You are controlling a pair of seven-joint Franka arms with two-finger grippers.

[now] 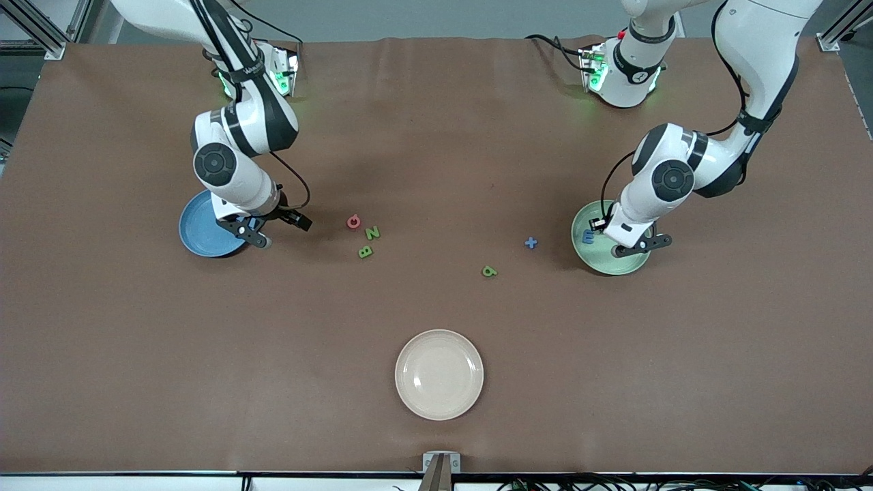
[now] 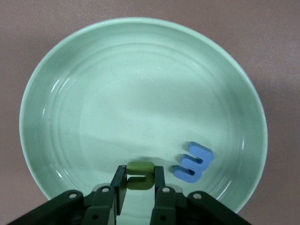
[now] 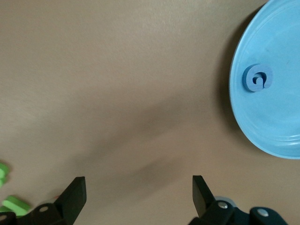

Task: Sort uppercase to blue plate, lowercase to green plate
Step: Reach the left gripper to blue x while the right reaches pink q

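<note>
We see the left tool low over the green plate, its fingers pressed against the sides of the green u. The blue m lies flat in that plate just beside the u, toward the rim, and most of the plate floor is bare. The right tool hangs over bare table beside the blue plate, its fingers spread wide with nothing between them. The blue G lies in the blue plate near the rim, well clear of that tool. On open table between the arms we find the red Q, green N and green B clustered together, the blue x near the green plate, and the green a-like letter a little nearer the front camera. The cream-white plate sits well apart, nearest the front camera
</note>
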